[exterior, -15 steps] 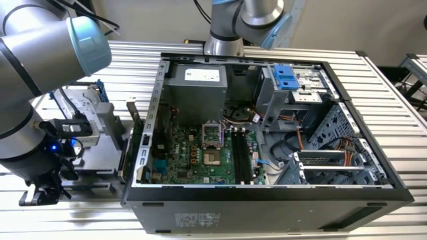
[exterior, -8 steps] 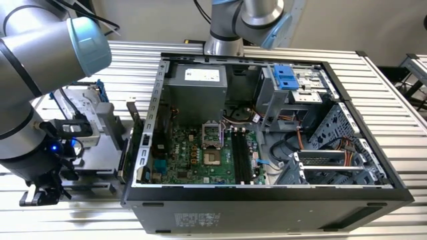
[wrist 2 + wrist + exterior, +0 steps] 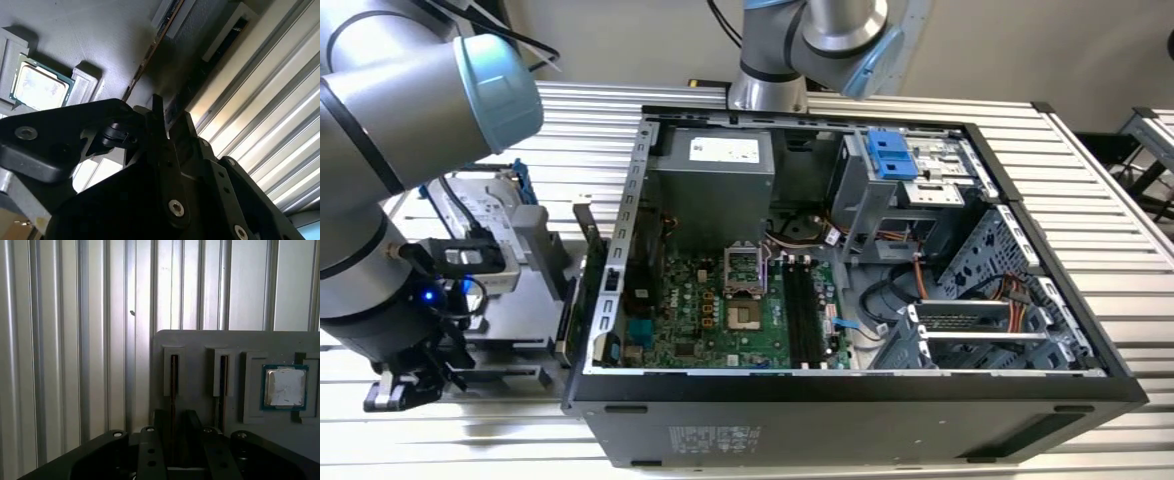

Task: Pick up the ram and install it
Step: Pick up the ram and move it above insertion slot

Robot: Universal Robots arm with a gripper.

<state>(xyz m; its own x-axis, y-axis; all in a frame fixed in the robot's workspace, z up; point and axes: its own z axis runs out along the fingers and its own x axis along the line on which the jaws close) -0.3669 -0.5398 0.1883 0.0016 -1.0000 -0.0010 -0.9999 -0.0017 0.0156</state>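
- Computer case (image 3: 854, 400): open, centre of the exterior view (motherboard exposed).
- Arm (image 3: 387, 260): lower left of the exterior view, outside the case.
- Grey holder (image 3: 200, 342): slotted, lying on the ribbed table (image 3: 75, 340).
- Gripper (image 3: 175, 416): narrowly parted, straddling the ram, gripping nothing.
- Ram (image 3: 173, 375): on edge in a holder slot.
- Processor (image 3: 285, 386): seated in the holder.

The arm (image 3: 387, 200) hangs bent low, its gripper (image 3: 175, 416) pointing downward with both fingers (image 3: 160, 422) slightly parted
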